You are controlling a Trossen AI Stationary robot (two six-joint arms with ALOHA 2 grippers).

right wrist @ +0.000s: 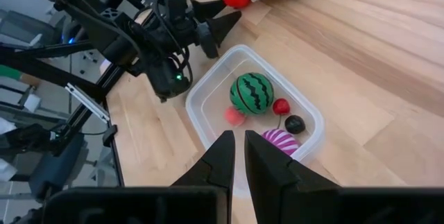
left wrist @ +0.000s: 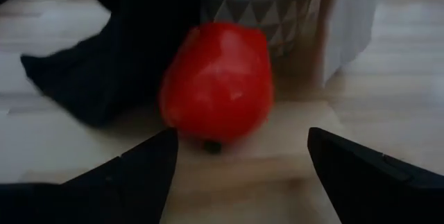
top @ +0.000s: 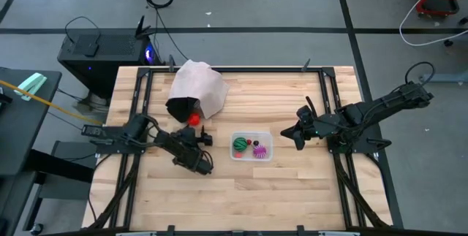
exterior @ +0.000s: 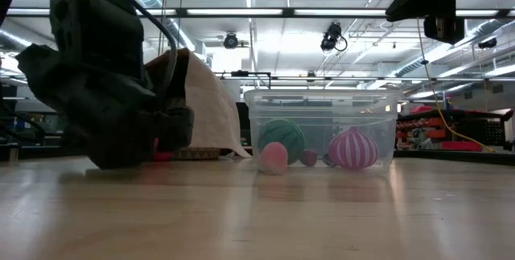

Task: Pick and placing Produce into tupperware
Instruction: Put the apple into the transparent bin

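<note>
A red toy fruit lies on the wood table at the mouth of a pale bag that lies on its side. My left gripper is low over the table and open, its two fingers just short of the fruit, one toward each side. The clear tupperware stands mid-table and holds a green striped ball, a magenta striped piece and small red and dark pieces. My right gripper hangs shut and empty above the tub's right side.
The bag's dark lining spreads on the table beside the red fruit. Black frame rails run along the table's left and right sides. Bare wood lies between the tub and the near edge.
</note>
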